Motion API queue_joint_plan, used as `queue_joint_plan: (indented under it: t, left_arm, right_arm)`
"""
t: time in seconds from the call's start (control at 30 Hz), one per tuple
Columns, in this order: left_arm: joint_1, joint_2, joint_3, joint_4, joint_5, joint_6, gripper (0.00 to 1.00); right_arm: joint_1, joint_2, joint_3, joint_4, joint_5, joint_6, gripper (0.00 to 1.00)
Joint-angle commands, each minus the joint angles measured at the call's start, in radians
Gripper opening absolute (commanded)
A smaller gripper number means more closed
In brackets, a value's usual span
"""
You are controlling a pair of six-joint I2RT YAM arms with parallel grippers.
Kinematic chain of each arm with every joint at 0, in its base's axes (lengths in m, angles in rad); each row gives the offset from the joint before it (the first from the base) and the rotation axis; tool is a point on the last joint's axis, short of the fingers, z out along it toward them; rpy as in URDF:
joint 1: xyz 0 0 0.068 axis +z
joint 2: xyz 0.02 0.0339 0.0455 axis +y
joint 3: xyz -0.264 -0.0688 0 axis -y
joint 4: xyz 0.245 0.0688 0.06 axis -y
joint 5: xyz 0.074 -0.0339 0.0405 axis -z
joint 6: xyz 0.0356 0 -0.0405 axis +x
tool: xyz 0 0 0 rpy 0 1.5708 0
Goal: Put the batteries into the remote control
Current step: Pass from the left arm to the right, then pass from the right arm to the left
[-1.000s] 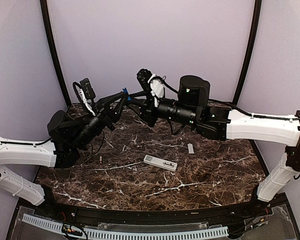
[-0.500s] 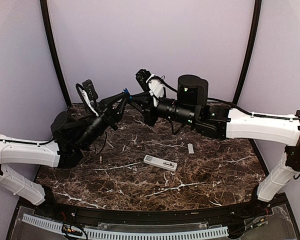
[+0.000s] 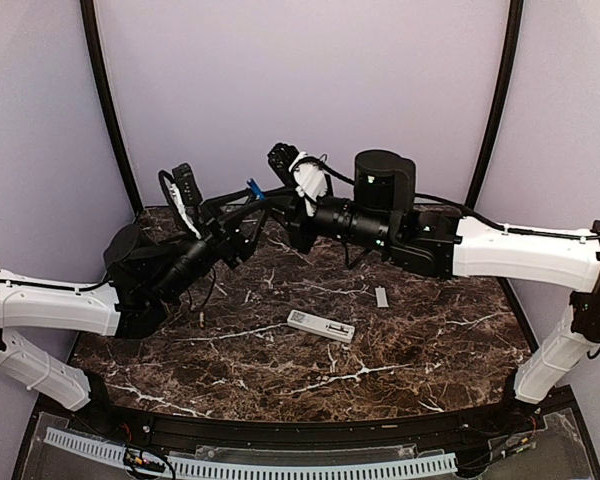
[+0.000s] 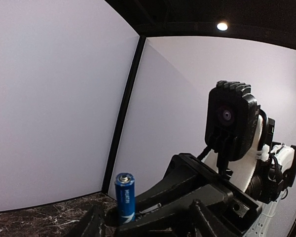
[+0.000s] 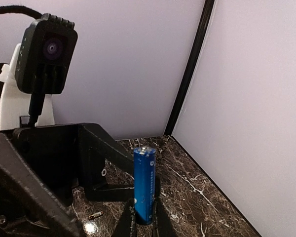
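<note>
Lilac walls (image 3: 300, 80), dark marble table (image 3: 430, 350). We see the right gripper (image 5: 144, 219) clamped on one blue battery (image 5: 144, 185), which stands upright in the air over the back of the table. The left gripper (image 4: 148, 224) is right at it, jaws apart (we can't tell if they touch the battery). The remote (image 3: 320, 326) lies flat mid-table, well apart from both grippers, with a small grey cover (image 3: 381, 297) near it.

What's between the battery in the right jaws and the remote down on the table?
Only the left gripper: its open jaws sit close beside the battery, which the right gripper holds above the table's rear. The remote control lies uncovered on the marble, with the grey cover apart to its right.
</note>
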Motion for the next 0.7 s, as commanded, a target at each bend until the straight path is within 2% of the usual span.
queue_joint_plan:
  t: [0.0, 0.1, 0.2, 0.47, 0.67]
  left_arm:
    - [-0.005, -0.067, -0.019, -0.055, 0.142, 0.057, 0.68]
    - [-0.006, -0.117, 0.000, -0.163, 0.233, 0.106, 0.73]
    - [-0.007, -0.149, 0.005, -0.238, 0.319, 0.143, 0.74]
    - [-0.007, -0.201, -0.001, -0.334, 0.411, 0.191, 0.75]
    - [-0.006, -0.188, 0.026, -0.380, 0.460, 0.207, 0.73]
  right_arm:
    - [-0.003, -0.070, -0.023, -0.080, -0.095, -0.175, 0.00]
    - [-0.018, -0.139, -0.051, -0.204, -0.214, -0.304, 0.00]
    - [-0.033, -0.198, -0.065, -0.327, -0.297, -0.364, 0.00]
    - [-0.040, -0.249, -0.021, -0.502, -0.392, -0.379, 0.00]
    - [-0.041, -0.266, -0.009, -0.504, -0.405, -0.350, 0.00]
